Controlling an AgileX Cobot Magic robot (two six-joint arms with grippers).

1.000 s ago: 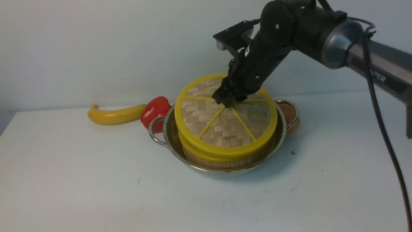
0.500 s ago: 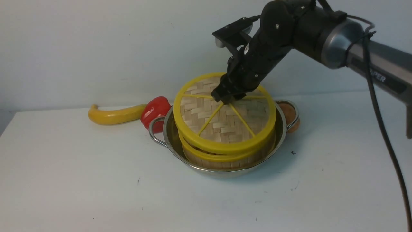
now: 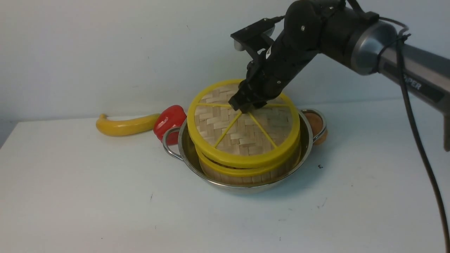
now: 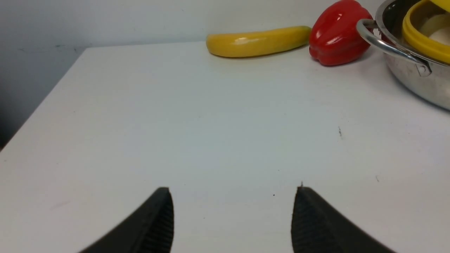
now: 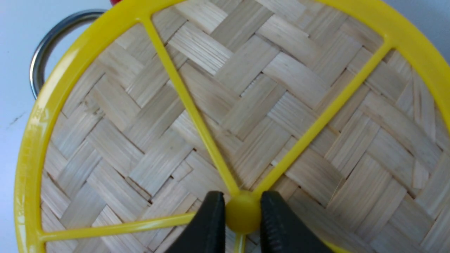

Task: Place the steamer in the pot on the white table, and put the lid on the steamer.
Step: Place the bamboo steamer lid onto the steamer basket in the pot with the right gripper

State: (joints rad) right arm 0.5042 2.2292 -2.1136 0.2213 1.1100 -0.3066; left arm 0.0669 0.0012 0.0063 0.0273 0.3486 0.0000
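The steel pot (image 3: pixel 186 154) stands mid-table on the white table (image 3: pixel 88 196), with the bamboo steamer (image 3: pixel 246 174) sitting inside it. Over the steamer hangs the woven lid (image 3: pixel 242 135), tilted, its left edge overhanging the steamer's rim. My right gripper (image 3: pixel 243 108) is shut on the lid's yellow centre knob (image 5: pixel 242 212), one black finger (image 5: pixel 211 225) on each side. In the left wrist view my left gripper (image 4: pixel 232 218) is open low above bare table, well away from the pot (image 4: pixel 411 70) and the steamer's rim (image 4: pixel 420 33).
A yellow banana (image 3: pixel 126 124) and a red pepper (image 3: pixel 169 121) lie just left of the pot's left handle (image 3: pixel 168 142). A brown egg-like object (image 3: pixel 316 124) sits behind the right handle. The right arm's cable (image 3: pixel 418 140) hangs at the right.
The right gripper has carried the lid slightly leftward and up over the steamer. The left gripper shows no change.
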